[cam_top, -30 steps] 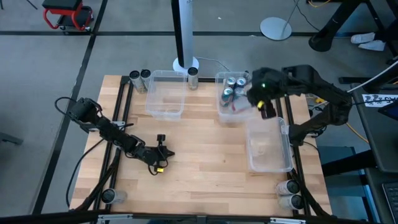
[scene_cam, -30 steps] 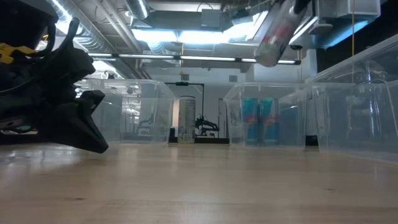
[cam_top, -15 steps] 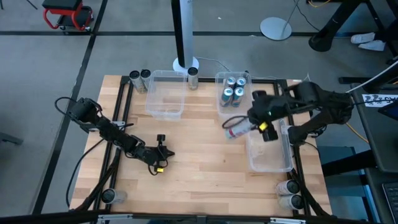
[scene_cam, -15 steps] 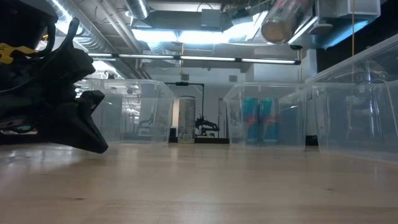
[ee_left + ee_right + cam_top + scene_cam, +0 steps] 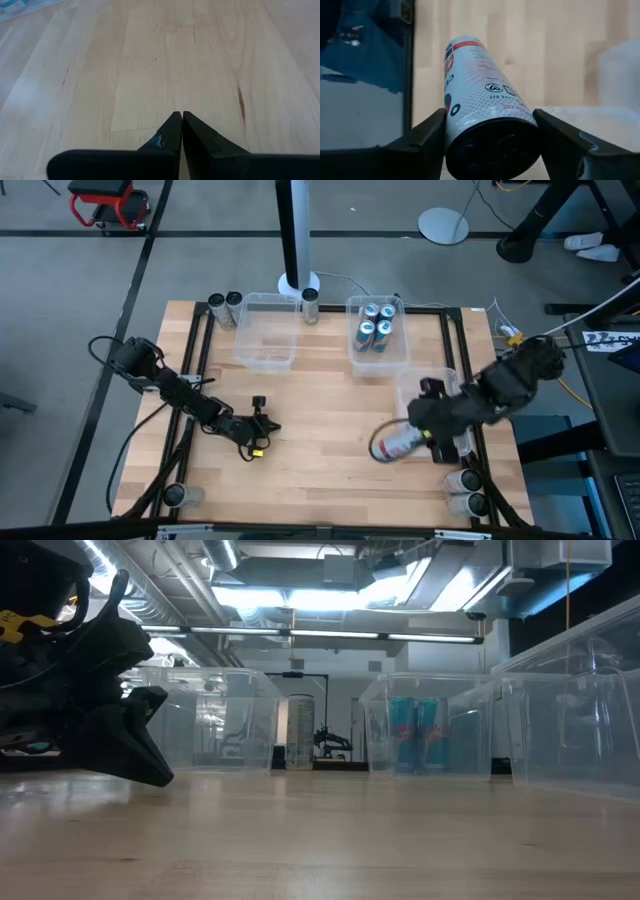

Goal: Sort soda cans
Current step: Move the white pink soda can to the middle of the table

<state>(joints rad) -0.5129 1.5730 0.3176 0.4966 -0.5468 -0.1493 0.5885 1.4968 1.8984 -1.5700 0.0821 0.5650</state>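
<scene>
My right gripper [image 5: 412, 438] is shut on a white soda can with red print [image 5: 392, 446], held high above the table beside the empty near right bin [image 5: 440, 385]. In the right wrist view the can [image 5: 482, 95] fills the gap between the two fingers. Several blue soda cans [image 5: 375, 328] stand upright in the far right bin [image 5: 352, 352]. My left gripper [image 5: 262, 427] rests shut on the table's left half, and its fingertips [image 5: 181, 120] touch the wood with nothing between them. My right gripper pinches the can's side wall [image 5: 451, 131] between its two fingers [image 5: 427, 132], near the can's dark end. The fingers come from above, slanting, and lie across the can. The can is lifted clear and tilted, its other end [image 5: 383, 450] pointing toward the table's left.
An empty clear bin [image 5: 265, 330] stands at the far left. Loose cans stand at the far left corner [image 5: 225, 305], beside the post [image 5: 310, 305], at the near right corner [image 5: 465, 490] and at the near left corner [image 5: 175, 496]. Bare wood lies in the middle.
My right gripper has swung from over the far right bin toward the table's near edge, rolling as it went. The can has gone with it, lifted clear, and has turned about, so that its free end now points left.
</scene>
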